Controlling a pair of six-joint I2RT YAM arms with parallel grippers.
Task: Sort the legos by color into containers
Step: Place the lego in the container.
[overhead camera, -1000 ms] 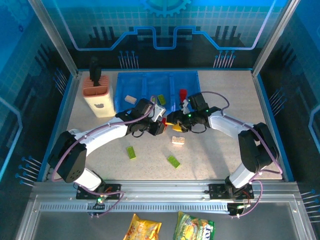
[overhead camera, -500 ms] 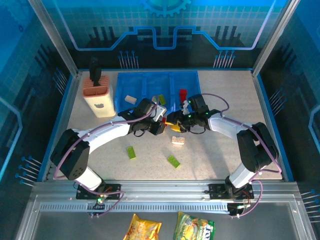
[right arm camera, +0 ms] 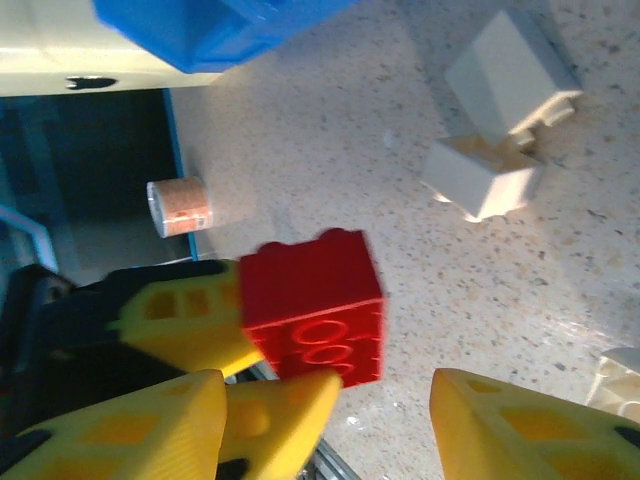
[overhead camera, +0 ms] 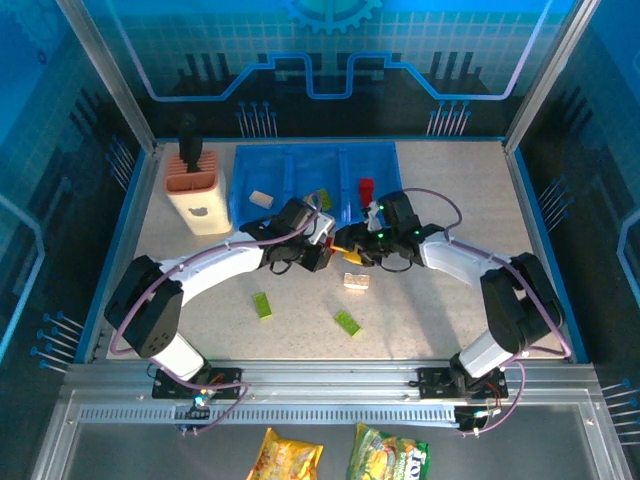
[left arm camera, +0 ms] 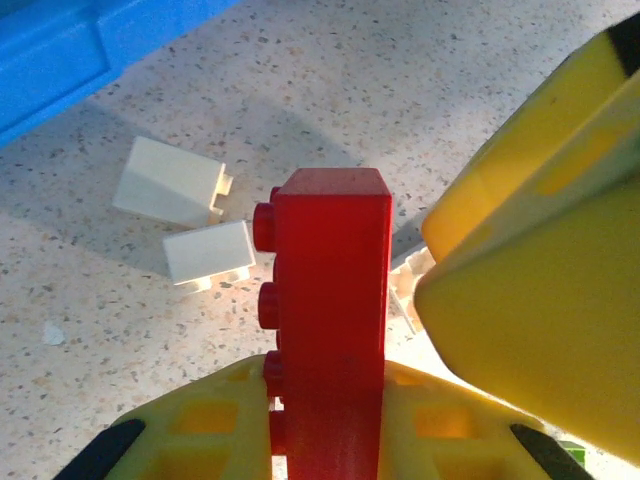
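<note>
- tray (overhead camera: 300, 160): cream, green, red sorted 1 per compartment, unchanged
- L arm (overhead camera: 215, 265) nearly still
- L end effector (overhead camera: 324, 246) pinching red brick (left arm camera: 335, 300) above surface (overhead camera: 440, 200), beside spread R end effector (right arm camera: 365, 400)
- loose legos (overhead camera: 262, 305) same spots
- judge: red going to red's compartment, or handover
- snack packets (overhead camera: 290, 455): print too small to read

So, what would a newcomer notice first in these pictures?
A small red rectangular plastic brick, clamped in the left claw over mid-table. The open right claw hovers right beside it. Under them lie cream-white plastic bricks on the speckled tabletop.
</note>
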